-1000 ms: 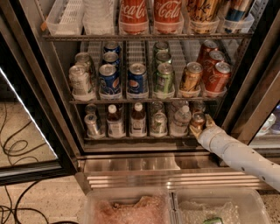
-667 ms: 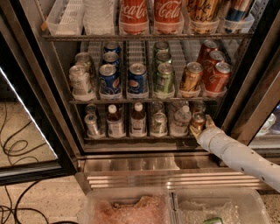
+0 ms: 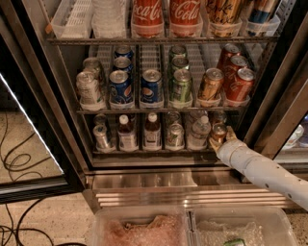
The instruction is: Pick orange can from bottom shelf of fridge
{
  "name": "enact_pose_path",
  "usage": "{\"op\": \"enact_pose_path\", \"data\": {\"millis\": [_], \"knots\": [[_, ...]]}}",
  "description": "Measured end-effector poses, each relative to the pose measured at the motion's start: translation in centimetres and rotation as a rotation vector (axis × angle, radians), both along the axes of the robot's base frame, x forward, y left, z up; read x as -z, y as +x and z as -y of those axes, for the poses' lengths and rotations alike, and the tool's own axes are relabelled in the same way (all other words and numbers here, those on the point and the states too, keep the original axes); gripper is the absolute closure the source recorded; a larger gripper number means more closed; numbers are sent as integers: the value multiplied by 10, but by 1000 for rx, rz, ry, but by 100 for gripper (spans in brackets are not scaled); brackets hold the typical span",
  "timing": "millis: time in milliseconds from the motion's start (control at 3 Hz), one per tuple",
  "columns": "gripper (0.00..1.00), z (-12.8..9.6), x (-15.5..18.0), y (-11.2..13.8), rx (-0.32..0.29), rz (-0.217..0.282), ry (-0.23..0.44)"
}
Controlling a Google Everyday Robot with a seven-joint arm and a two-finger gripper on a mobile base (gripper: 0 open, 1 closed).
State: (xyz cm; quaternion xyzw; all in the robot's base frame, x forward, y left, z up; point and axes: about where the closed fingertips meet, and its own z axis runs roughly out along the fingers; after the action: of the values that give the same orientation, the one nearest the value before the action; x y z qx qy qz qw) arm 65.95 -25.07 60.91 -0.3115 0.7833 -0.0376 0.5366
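1. Down at the right end of the bottom shelf (image 3: 144,152) stands the orange can (image 3: 219,131), upright in the rightmost lane at the front. Its silver lid shows, but no writing on it can be read.
2. The gripper (image 3: 222,141) is right at the can, against its lower near side. Its white arm (image 3: 262,170) slants in from the near right. Whether it has closed on the can cannot be told.
3. Just left of the can is a clear water bottle (image 3: 198,132) with a white cap. Next come a green-labelled can (image 3: 174,135), two brown bottles (image 3: 152,130) with white caps and pale labels, and a silver can (image 3: 102,137). Their labels are too small to read.
4. On the shelf above, from the right, are red-orange cans (image 3: 239,84), a golden-amber can (image 3: 211,85), green cans (image 3: 180,86), blue cans (image 3: 151,87) bearing a round red, white and blue mark, and silver cans (image 3: 89,89).
5. On the top shelf, two red drinks (image 3: 184,13) carry white Coca-Cola script. To their left are white trays (image 3: 77,19).
6. The fridge (image 3: 159,185) has a ribbed steel base and a black door frame.
7. Nearest the camera are two clear bins (image 3: 144,226). Black cables (image 3: 14,216) lie on the floor at the left.
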Motion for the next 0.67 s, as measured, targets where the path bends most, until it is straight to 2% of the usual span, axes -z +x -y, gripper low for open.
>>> {"op": "enact_pose_path", "data": {"millis": [333,667], "knots": [[100,5,-1,1,5,2,20],[100,3,-13,2,6,37,72]]}}
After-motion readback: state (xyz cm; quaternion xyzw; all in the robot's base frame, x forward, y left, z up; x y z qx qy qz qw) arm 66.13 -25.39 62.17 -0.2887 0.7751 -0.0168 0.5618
